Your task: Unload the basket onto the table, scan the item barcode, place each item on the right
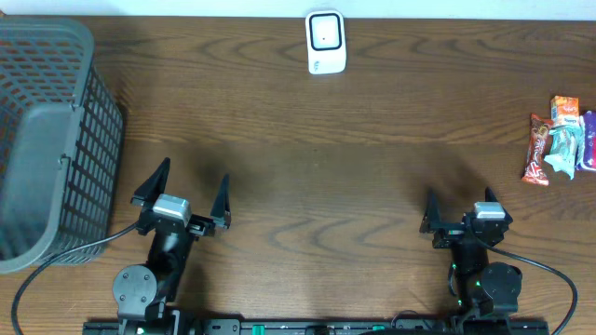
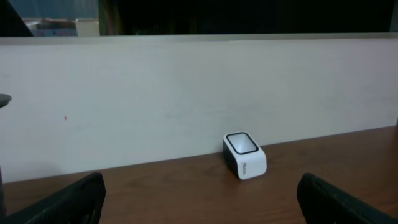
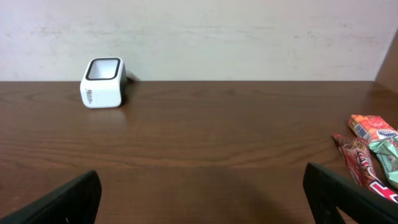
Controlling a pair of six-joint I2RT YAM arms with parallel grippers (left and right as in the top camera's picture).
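Note:
The white barcode scanner point(image 1: 326, 42) with a dark-rimmed pale window stands at the table's far edge; it also shows in the left wrist view point(image 2: 244, 155) and the right wrist view point(image 3: 102, 83). Several snack packets point(image 1: 559, 140) lie at the right edge: a red bar point(image 3: 356, 158), an orange pack point(image 3: 372, 127) and a pale green packet point(image 3: 388, 158). My left gripper point(image 1: 194, 172) point(image 2: 202, 199) stands open and empty near the front left. Near the front right, my right gripper point(image 1: 459, 197) point(image 3: 202, 199) is open too, holding nothing, well short of the packets.
A grey mesh basket point(image 1: 47, 140) fills the left side of the table, close beside the left arm. A pale wall point(image 2: 199, 99) runs behind the scanner. Bare brown wood point(image 1: 317, 167) lies between the grippers and the scanner.

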